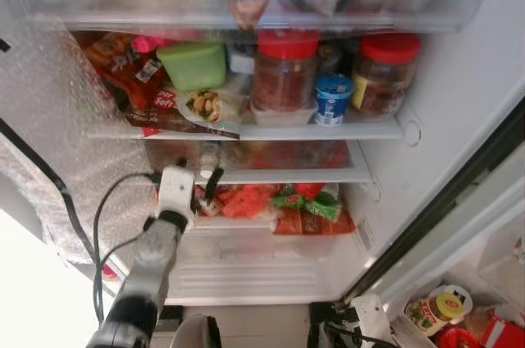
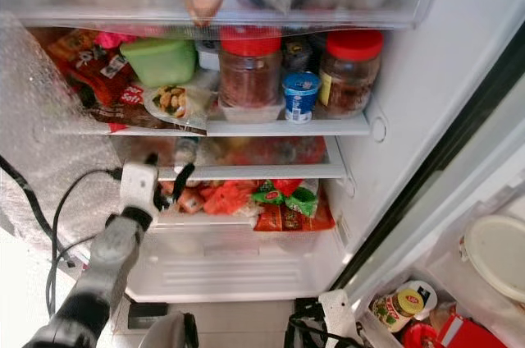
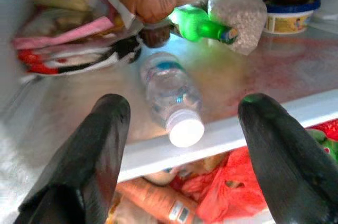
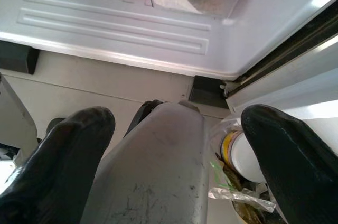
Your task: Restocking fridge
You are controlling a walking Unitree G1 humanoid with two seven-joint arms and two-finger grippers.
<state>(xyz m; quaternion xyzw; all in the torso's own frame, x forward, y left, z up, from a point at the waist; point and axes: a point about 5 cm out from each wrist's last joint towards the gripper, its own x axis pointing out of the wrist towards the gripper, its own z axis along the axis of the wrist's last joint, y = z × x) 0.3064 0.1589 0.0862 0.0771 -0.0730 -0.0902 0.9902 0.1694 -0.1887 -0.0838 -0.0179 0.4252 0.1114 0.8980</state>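
A clear plastic water bottle (image 3: 170,93) with a white cap lies on its side on the fridge's middle glass shelf (image 1: 295,174), cap towards the shelf's front edge. My left gripper (image 3: 185,109) is open just in front of that edge, one black finger (image 3: 100,145) on each side of the cap and not touching it. From the head camera the left gripper (image 1: 205,186) is at the shelf's left end, with the bottle (image 1: 208,156) dim on top of the glass. My right gripper (image 4: 177,129) hangs open low by the fridge's base, holding nothing.
The upper shelf carries two red-lidded jars (image 1: 285,69), a green tub (image 1: 193,65), a blue cup (image 1: 332,100) and snack packets. A green bottle (image 3: 200,24) and bagged food lie deeper on the middle shelf. Red and green packets (image 1: 308,200) fill the lower level. Door bins (image 1: 443,309) stand at right.
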